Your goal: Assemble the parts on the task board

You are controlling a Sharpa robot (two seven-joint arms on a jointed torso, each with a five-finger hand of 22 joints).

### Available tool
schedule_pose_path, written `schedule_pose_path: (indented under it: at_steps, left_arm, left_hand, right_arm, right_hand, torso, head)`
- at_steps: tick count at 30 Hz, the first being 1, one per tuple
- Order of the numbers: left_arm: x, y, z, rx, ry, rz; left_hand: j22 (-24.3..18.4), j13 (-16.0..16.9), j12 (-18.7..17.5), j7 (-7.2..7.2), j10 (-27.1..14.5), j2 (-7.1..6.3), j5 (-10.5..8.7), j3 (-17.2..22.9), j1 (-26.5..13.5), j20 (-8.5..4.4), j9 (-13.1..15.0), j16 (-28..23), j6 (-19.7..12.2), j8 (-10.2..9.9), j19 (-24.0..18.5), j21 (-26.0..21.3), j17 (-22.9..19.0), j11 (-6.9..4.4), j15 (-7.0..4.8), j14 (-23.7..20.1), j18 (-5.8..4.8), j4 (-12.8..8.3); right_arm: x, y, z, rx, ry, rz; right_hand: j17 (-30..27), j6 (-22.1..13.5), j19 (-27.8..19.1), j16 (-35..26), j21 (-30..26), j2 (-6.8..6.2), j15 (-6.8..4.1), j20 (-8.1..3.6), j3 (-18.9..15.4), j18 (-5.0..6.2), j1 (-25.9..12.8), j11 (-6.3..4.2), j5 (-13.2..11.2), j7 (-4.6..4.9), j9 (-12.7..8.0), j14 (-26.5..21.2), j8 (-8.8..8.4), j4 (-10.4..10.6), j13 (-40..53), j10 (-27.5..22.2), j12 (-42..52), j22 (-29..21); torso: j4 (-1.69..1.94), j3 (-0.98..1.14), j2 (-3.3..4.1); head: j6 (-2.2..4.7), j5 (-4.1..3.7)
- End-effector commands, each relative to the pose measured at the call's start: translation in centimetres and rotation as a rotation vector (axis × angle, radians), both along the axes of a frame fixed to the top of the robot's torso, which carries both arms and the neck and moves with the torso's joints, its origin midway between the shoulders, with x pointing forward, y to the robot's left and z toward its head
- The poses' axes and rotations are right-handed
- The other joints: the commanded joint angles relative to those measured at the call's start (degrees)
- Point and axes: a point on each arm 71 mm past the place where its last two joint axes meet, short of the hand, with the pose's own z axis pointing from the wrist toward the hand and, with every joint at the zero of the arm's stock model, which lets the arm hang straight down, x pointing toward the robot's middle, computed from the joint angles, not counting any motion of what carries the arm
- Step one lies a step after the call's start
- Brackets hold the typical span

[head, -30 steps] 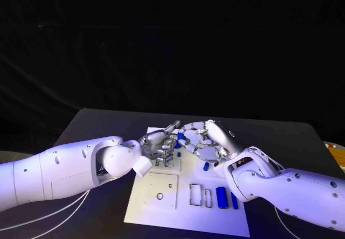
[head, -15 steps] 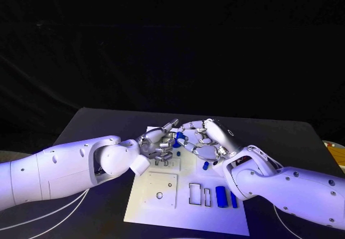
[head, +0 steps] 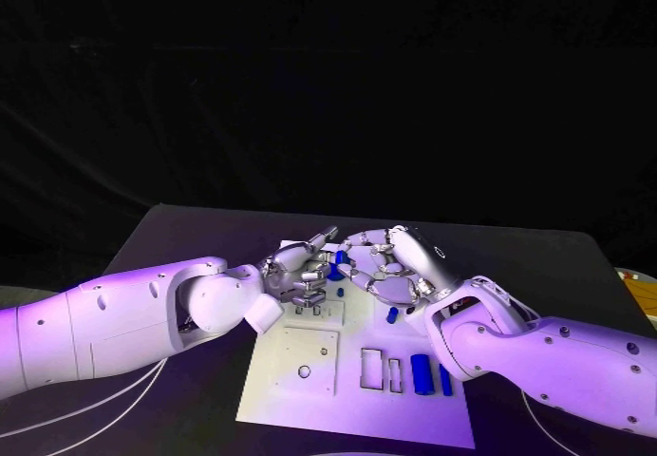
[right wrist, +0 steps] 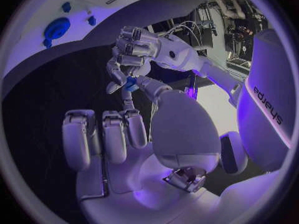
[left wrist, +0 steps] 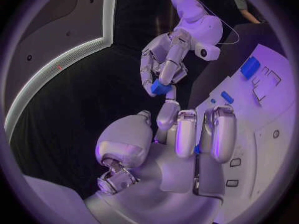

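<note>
1. The board [head: 359, 399] is lying at the centre of the black worktop [head: 178, 237], its long side running from 12 to 6 o'clock in the head view.
2. The left hand [head: 301, 275] and the right hand [head: 384, 268] are meeting fingertip to fingertip above the board's 12 o'clock end.
3. A small blue part [head: 340, 258] is sitting between the two hands.
4. In the left wrist view, the right hand [left wrist: 167, 64] is pinching this part [left wrist: 159, 88] at its fingertips, with a left fingertip [left wrist: 168, 109] reaching up just beneath it.
5. In the right wrist view, the left hand [right wrist: 134, 52] is curling its fingers around the same part [right wrist: 129, 83], with a right fingertip [right wrist: 127, 104] just beside it.
6. Whether one hand or both are gripping the part cannot be told for sure; both are touching it.
7. Two blue cylinders [head: 422, 376] are lying side by side at the board's 5 o'clock corner.
8. Another blue piece [head: 392, 315] is standing on the board under the right hand.
</note>
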Motion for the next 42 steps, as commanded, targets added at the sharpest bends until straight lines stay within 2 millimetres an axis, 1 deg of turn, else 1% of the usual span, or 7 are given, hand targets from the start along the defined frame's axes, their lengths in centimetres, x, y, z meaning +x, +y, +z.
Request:
schedule_pose_path:
  at_steps: [1, 12, 16, 21, 31, 36, 42]
  left_arm:
    - [-0.01, -0.05, 0.27, -0.022, -0.012, -0.015]
    - [0.09, 0.19, 0.19, -0.011, -0.016, -0.010]
    - [0.13, 0.28, 0.14, 0.002, -0.022, -0.013]
    - [0.14, 0.33, 0.08, 0.015, -0.026, -0.017]
    - [0.26, 0.67, -0.04, 0.032, -0.028, -0.011]
    - [0.30, 0.81, -0.05, 0.033, -0.029, -0.008]
    - [0.30, 0.84, -0.04, 0.033, -0.030, -0.007]
  left_hand:
    - [6.22, 0.06, 0.14, -0.07, 0.38, 0.06, -0.17, 0.34, -0.50, -0.31, 0.09, 0.25, 0.29, 0.21, 0.57, 0.40, 15.08, -0.04, -0.36, 5.85, -0.55, 0.02]
    - [6.20, 0.19, 0.19, -0.08, 0.44, 0.06, -0.16, 0.37, -0.53, -0.33, 0.12, 0.25, 0.29, 0.21, 0.56, 0.39, 15.08, -0.05, -0.38, 5.85, -0.55, 0.02]
    - [6.18, 0.09, 0.13, -0.08, 0.41, 0.05, -0.13, 0.42, -0.55, -0.35, 0.18, 0.25, 0.27, 0.19, 0.55, 0.39, 15.08, -0.07, -0.39, 5.85, -0.54, 0.01]
    - [6.18, 0.10, 0.11, -0.08, 0.41, 0.04, -0.09, 0.47, -0.55, -0.36, 0.22, 0.25, 0.22, 0.16, 0.55, 0.39, 15.08, -0.07, -0.41, 5.85, -0.54, -0.01]
    - [6.19, 0.11, 0.09, -0.07, 0.42, -0.02, -0.05, 0.53, -0.52, -0.39, 0.28, 0.25, 0.12, 0.08, 0.55, 0.39, 15.08, -0.07, -0.43, 5.85, -0.54, -0.04]
    - [6.20, 0.15, 0.08, -0.06, 0.44, -0.08, -0.01, 0.60, -0.44, -0.42, 0.36, 0.25, 0.02, 0.01, 0.56, 0.40, 15.08, -0.08, -0.44, 5.85, -0.54, -0.06]
    - [6.19, 0.26, 0.12, -0.06, 0.48, -0.12, 0.00, 0.62, -0.40, -0.43, 0.39, 0.25, -0.01, -0.02, 0.55, 0.39, 15.08, -0.07, -0.44, 5.85, -0.54, -0.07]
  right_arm:
    - [0.07, -0.21, -0.18, -0.015, 0.001, -0.006]
    - [-0.03, -0.33, -0.08, -0.009, -0.008, -0.013]
    - [-0.07, -0.36, -0.03, -0.005, -0.012, -0.016]
    - [-0.16, -0.36, 0.05, 0.001, -0.017, -0.017]
    - [-0.09, -0.58, 0.04, 0.003, -0.018, -0.026]
    - [0.02, -0.67, -0.04, -0.002, -0.014, -0.030]
    - [0.13, -0.71, -0.14, -0.006, -0.012, -0.033]
  right_hand:
    - [15.10, 0.88, 4.22, 0.25, -0.19, 0.36, -0.46, -0.58, 0.07, -0.33, 0.26, 0.06, 0.17, -0.38, 0.09, 5.87, 0.29, 0.12, 6.72, 0.09, -0.06, 13.46]
    - [15.10, 0.85, 4.23, 0.25, -0.18, 0.34, -0.45, -0.58, 0.09, -0.34, 0.35, 0.08, 0.12, -0.36, 0.10, 5.87, 0.32, 0.11, 6.74, 0.10, -0.06, 13.46]
    - [15.10, 0.85, 4.23, 0.25, -0.18, 0.34, -0.45, -0.58, 0.09, -0.34, 0.35, 0.08, 0.12, -0.36, 0.10, 5.87, 0.32, 0.11, 6.74, 0.10, -0.06, 13.46]
    - [15.10, 0.84, 4.23, 0.25, -0.17, 0.30, -0.45, -0.58, 0.08, -0.34, 0.34, 0.09, 0.09, -0.34, 0.10, 5.87, 0.33, 0.13, 6.75, 0.11, -0.05, 13.47]
    - [15.10, 0.83, 4.24, 0.25, -0.16, 0.26, -0.44, -0.58, 0.05, -0.34, 0.30, 0.11, 0.04, -0.32, 0.11, 5.87, 0.35, 0.18, 6.78, 0.13, -0.04, 13.48]
    - [15.10, 0.83, 4.24, 0.25, -0.16, 0.26, -0.44, -0.58, 0.05, -0.34, 0.30, 0.11, 0.04, -0.32, 0.11, 5.87, 0.35, 0.18, 6.78, 0.13, -0.04, 13.48]
    - [15.10, 0.83, 4.26, 0.25, -0.12, 0.23, -0.43, -0.58, 0.04, -0.35, 0.30, 0.12, 0.00, -0.31, 0.12, 5.87, 0.38, 0.23, 6.82, 0.17, -0.01, 13.50]
  torso:
    - [0.01, 0.01, -0.03]
    - [-0.02, 0.02, 0.03]
    - [0.02, 0.05, 0.02]
    - [0.03, 0.01, 0.02]
    - [-0.02, 0.00, -0.01]
    - [0.05, -0.03, 0.02]
    - [0.05, -0.05, 0.02]
  head:
    - [-0.02, -0.03]
    - [-0.02, -0.03]
    - [-0.05, -0.09]
    - [-0.08, -0.09]
    - [-0.15, -0.14]
    - [-0.18, -0.17]
    - [-0.24, -0.10]
